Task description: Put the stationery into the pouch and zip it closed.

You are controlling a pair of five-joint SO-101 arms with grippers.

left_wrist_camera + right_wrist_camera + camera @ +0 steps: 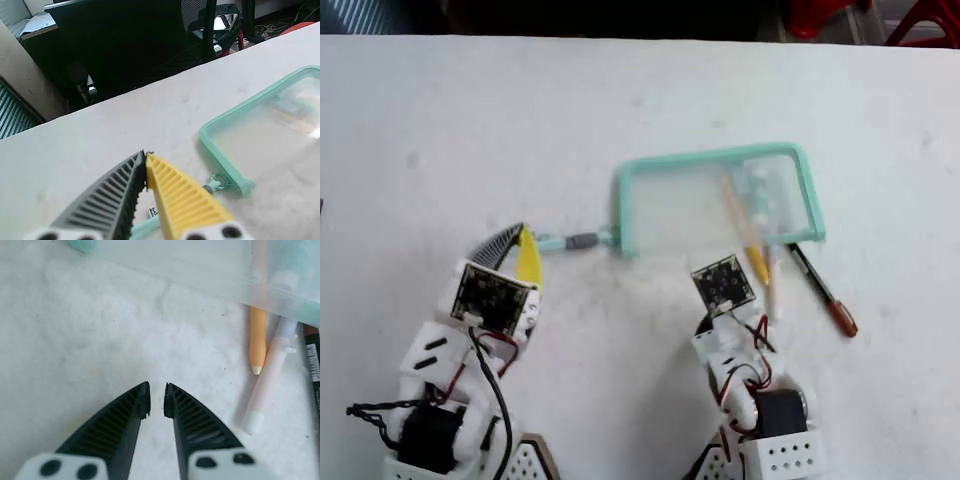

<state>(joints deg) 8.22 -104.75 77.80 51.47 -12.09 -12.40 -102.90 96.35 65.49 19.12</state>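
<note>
Pouch: a clear pouch (720, 155) with a mint-green rim lies flat, right of the table's middle. The right wrist view shows its near edge (200, 265).
Stationery: an orange pencil (757, 262), a pale pen (770, 282) and a black pen (815, 280) with a brown end stick out past the pouch's near edge onto the table.
Seen close: the right wrist view shows the pencil's tip (257, 340), the pale pen's white cap (270, 385) and the black pen (312, 370) side by side.
Strap: a mint pull strap (570, 242) runs from the pouch's left corner to the left gripper (523, 235).
Left gripper: in its wrist view, the grey and yellow fingertips (145, 156) are pressed together. The strap (145, 226) passes under the yellow finger, and I cannot tell whether it is caught.
Right gripper: the black fingers (156, 399) stand a narrow gap apart, holding nothing, over bare table near the pouch.
Surface: white table (470, 130), faintly speckled.
Room: the left wrist view shows a dark desk (125, 30) and chair legs (207, 30) past the table's far edge.
</note>
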